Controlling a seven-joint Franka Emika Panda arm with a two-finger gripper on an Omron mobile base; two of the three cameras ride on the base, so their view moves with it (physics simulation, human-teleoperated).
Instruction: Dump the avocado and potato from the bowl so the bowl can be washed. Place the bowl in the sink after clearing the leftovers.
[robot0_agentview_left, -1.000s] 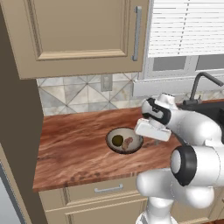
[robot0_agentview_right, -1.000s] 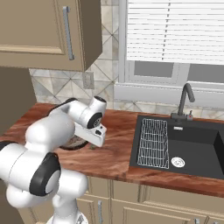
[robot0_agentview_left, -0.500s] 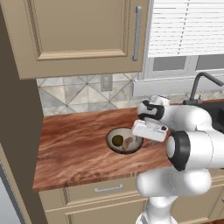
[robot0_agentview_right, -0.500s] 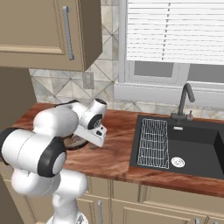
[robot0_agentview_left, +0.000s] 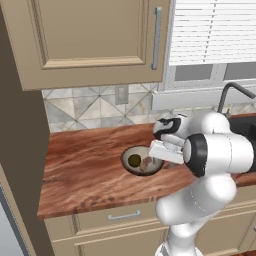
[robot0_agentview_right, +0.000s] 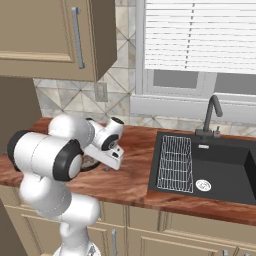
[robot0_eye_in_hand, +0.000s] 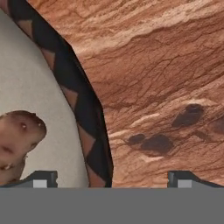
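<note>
Straddling the shallow cream bowl's (robot0_eye_in_hand: 89, 127) brown rim with jaws apart, two-finger gripper (robot0_eye_in_hand: 111, 178); tan-pink potato (robot0_eye_in_hand: 17, 142) at nine o'clock.

Open wooden counter on both sides of the bowl; cabinet and faucet are the tall obstacles.

I see bare reddish-brown wooden countertop (robot0_agentview_left: 85, 170) to the left of the shallow round bowl with its cream inside and brown mottled rim (robot0_agentview_left: 131, 170), with nothing standing on it. In the hand view my wide-open two-finger gripper (robot0_eye_in_hand: 111, 178) straddles that rim, one tip over the cream interior near the tan potato (robot0_eye_in_hand: 17, 142), the other over bare wood. Between bowl and black recessed sink (robot0_agentview_right: 220, 167) the counter is free. The beige upper cabinet (robot0_agentview_left: 95, 35) hangs overhead, and the dark gooseneck faucet (robot0_agentview_right: 212, 112) rises behind the basin.
</note>
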